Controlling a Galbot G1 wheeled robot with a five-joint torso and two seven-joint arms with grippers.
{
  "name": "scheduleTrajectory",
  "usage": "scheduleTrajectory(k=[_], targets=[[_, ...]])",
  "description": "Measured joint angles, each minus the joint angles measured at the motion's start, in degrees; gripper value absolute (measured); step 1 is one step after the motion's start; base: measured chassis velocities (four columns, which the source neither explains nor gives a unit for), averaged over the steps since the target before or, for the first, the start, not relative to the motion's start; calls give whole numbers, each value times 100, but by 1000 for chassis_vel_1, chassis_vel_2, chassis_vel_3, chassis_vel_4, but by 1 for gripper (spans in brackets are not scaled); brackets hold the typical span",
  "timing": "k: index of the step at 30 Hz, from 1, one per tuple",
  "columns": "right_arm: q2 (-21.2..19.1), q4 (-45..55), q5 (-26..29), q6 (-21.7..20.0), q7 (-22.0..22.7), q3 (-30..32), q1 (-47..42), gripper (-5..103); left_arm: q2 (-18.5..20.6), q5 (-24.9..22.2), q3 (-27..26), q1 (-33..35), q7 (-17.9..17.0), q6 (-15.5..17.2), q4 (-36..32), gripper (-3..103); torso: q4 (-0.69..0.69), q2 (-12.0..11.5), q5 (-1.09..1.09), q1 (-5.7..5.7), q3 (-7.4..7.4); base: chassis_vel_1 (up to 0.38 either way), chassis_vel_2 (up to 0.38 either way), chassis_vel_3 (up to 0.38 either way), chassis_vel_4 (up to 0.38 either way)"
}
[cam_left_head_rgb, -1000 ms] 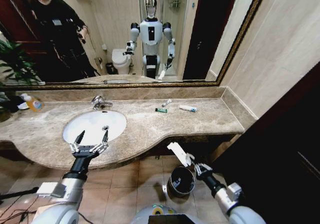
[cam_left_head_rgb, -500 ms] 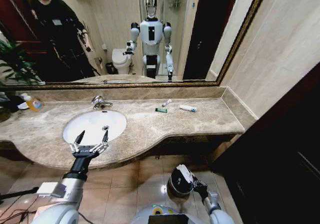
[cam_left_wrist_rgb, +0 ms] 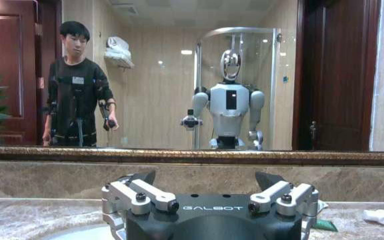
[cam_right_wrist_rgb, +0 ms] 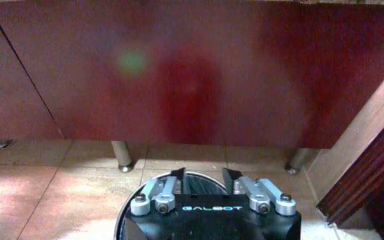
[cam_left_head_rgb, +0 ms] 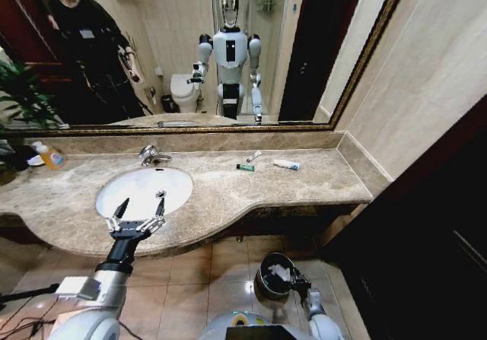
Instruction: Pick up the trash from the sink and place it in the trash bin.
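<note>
The white oval sink [cam_left_head_rgb: 134,188] is sunk into the marble counter. My left gripper [cam_left_head_rgb: 142,203] hovers open over its front rim, fingers spread and empty [cam_left_wrist_rgb: 205,177]. Down on the floor, my right gripper [cam_left_head_rgb: 295,281] is at the rim of the dark round trash bin [cam_left_head_rgb: 266,283]. Its fingers stand apart with only the bin [cam_right_wrist_rgb: 201,185] between them. A white paper scrap [cam_left_head_rgb: 280,273] lies in the bin's mouth by the fingertips. On the counter to the right of the sink lie a dark green tube [cam_left_head_rgb: 245,167], a small white tube [cam_left_head_rgb: 253,157] and a white-and-blue tube [cam_left_head_rgb: 286,164].
A chrome faucet [cam_left_head_rgb: 152,155] stands behind the basin, and an orange-liquid bottle [cam_left_head_rgb: 49,156] at the counter's far left. The counter's dark red front panel [cam_right_wrist_rgb: 178,75] and its metal legs [cam_right_wrist_rgb: 120,156] rise just beyond the bin. A dark door stands to the right.
My right gripper has dropped from beside the bin down to its rim. The scrap it held up now lies in the bin's mouth. My left gripper has stayed still.
</note>
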Motion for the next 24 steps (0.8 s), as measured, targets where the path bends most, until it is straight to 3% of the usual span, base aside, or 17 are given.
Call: scheduleTrajectory(k=[1,3,4,6,10,13,15,18,21,24], targets=[[5,12,-5,0,2,-7,0,40,0,0,0,0,0,0,0,100,0,0,0,0,0,0,0,0,0],[8,30,-6,0,5,-10,-2,40,0,0,0,0,0,0,0,100,0,0,0,0,0,0,0,0,0],[13,62,-7,0,11,-11,-5,51,0,0,0,0,0,0,0,100,0,0,0,0,0,0,0,0,0],[15,165,-8,-5,14,-12,-39,61,0,0,0,0,0,0,0,100,0,0,0,0,0,0,0,0,0],[13,362,1,-25,13,-10,-141,73,0,0,0,0,0,0,0,100,0,0,0,0,0,0,0,0,0],[-10,679,34,-42,3,3,-318,88,0,0,0,0,0,0,0,100,0,0,0,0,0,0,0,0,0],[-24,815,58,-46,-1,5,-390,88,0,0,0,0,0,0,0,100,0,0,0,0,0,0,0,0,0],[-78,1440,228,-52,-2,13,-765,99,0,0,0,0,0,0,0,100,0,0,1,0,0,0,0,0,0],[-132,1834,376,-51,-2,16,-996,99,0,0,0,0,0,0,0,100,0,0,1,0,0,0,0,0,0],[-242,2904,648,-148,16,20,-1540,100,0,0,0,0,2,0,0,100,-2,0,0,0,0,0,0,0,0]])
